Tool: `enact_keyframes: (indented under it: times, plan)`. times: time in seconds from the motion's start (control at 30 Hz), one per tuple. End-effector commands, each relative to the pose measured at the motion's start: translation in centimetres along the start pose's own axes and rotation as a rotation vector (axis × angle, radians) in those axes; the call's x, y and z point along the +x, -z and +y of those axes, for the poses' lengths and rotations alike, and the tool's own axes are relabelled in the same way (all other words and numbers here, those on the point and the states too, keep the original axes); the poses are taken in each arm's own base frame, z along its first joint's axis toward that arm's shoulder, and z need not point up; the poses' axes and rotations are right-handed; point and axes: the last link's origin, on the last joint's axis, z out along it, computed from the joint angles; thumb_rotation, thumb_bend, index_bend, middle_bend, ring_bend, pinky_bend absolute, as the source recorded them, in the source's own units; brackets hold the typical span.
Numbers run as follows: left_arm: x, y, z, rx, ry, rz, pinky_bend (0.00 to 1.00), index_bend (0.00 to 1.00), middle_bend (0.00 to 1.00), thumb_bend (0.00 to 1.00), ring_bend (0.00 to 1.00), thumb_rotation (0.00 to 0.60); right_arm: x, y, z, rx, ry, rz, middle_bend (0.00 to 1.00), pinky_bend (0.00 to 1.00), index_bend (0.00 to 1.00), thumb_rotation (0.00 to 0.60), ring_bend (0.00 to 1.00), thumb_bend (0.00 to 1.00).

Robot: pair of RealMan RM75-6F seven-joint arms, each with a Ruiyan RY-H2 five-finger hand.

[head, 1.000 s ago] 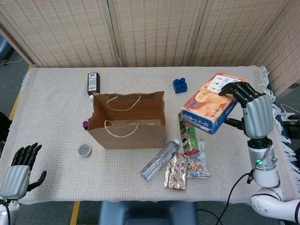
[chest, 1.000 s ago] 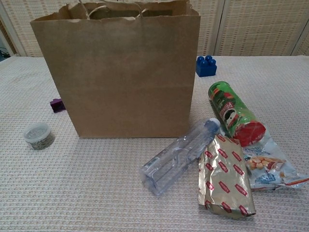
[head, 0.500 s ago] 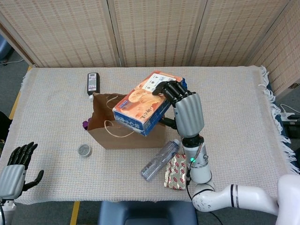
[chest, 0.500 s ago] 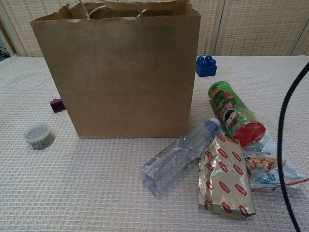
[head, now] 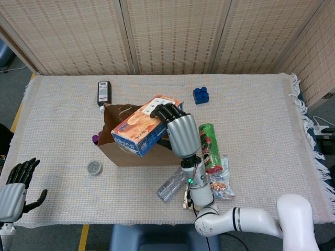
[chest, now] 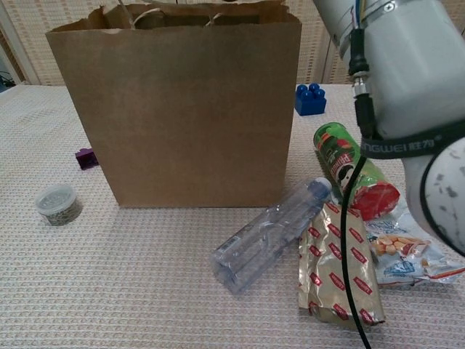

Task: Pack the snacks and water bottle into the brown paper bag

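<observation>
At the lower left of the head view the left hand (head: 14, 189) hovers over the table corner, fingers apart and holding nothing. In the middle, the right hand (head: 175, 128) grips the box (head: 140, 131) tilted over the mouth of the bag (chest: 182, 109), so the step looks like loading the box; next it needs lowering in and letting go. To the right the bottle (chest: 270, 234), can (chest: 354, 179) and two packets lie waiting on the table.
</observation>
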Motion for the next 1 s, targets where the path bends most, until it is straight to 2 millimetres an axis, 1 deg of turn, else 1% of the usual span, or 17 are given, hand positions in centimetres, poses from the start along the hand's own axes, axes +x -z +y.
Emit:
enact_keyframes:
  times: [0.03, 0.37, 0.5, 0.57, 0.6, 0.63, 0.7, 0.73, 0.77, 0.83, 1.0]
  plan:
    - [0.0, 0.0, 0.0, 0.000, -0.002, -0.001, 0.03, 0.00, 0.00, 0.36, 0.00, 0.600, -0.2, 0.2, 0.0, -0.007, -0.005, -0.012, 0.64, 0.73, 0.72, 0.600, 0.70, 0.37]
    - [-0.1, 0.0, 0.0, 0.002, -0.005, -0.001, 0.03, 0.00, 0.00, 0.36, 0.00, 0.600, -0.5, 1.1, 0.2, -0.032, -0.004, -0.031, 0.64, 0.73, 0.69, 0.600, 0.69, 0.37]
    - [0.0, 0.0, 0.0, 0.001, -0.004, 0.000, 0.03, 0.00, 0.00, 0.36, 0.00, 0.600, -0.7, 1.3, 0.5, -0.047, 0.006, -0.047, 0.64, 0.71, 0.65, 0.600, 0.66, 0.37]
    - [0.0, 0.0, 0.1, 0.001, -0.004, 0.000, 0.03, 0.00, 0.00, 0.36, 0.00, 0.600, -0.8, 1.5, 0.6, -0.062, 0.011, -0.066, 0.57, 0.60, 0.51, 0.600, 0.55, 0.37]
    - [-0.1, 0.0, 0.1, 0.000, -0.008, -0.004, 0.03, 0.00, 0.00, 0.36, 0.00, 0.600, -1.2, 1.8, 1.0, -0.093, 0.021, -0.129, 0.49, 0.50, 0.38, 0.600, 0.45, 0.37]
    - [-0.2, 0.0, 0.1, 0.000, -0.009, -0.006, 0.03, 0.00, 0.00, 0.36, 0.00, 0.600, -1.1, 1.8, 1.0, -0.104, 0.025, -0.152, 0.40, 0.39, 0.24, 0.600, 0.34, 0.35]
    - [-0.2, 0.0, 0.1, -0.001, -0.009, -0.006, 0.03, 0.00, 0.00, 0.36, 0.00, 0.600, -0.9, 1.7, 1.0, -0.120, 0.028, -0.180, 0.27, 0.27, 0.06, 0.600, 0.20, 0.27]
    - [-0.2, 0.0, 0.1, -0.001, -0.009, -0.006, 0.03, 0.00, 0.00, 0.36, 0.00, 0.600, -0.7, 1.6, 1.0, -0.128, 0.027, -0.184, 0.22, 0.24, 0.01, 0.600, 0.15, 0.23]
    - [-0.2, 0.0, 0.1, -0.001, -0.010, -0.006, 0.03, 0.00, 0.00, 0.36, 0.00, 0.600, -0.6, 1.6, 1.0, -0.132, 0.026, -0.185, 0.19, 0.22, 0.00, 0.600, 0.12, 0.19]
    - [-0.2, 0.0, 0.1, -0.001, -0.011, -0.007, 0.03, 0.00, 0.00, 0.36, 0.00, 0.600, -0.4, 1.5, 0.9, -0.134, 0.019, -0.182, 0.17, 0.21, 0.00, 0.600, 0.11, 0.17]
    - [-0.3, 0.0, 0.2, -0.002, -0.014, -0.009, 0.03, 0.00, 0.00, 0.36, 0.00, 0.600, 0.1, 1.3, 1.0, -0.136, 0.020, -0.165, 0.17, 0.21, 0.00, 0.600, 0.10, 0.17]
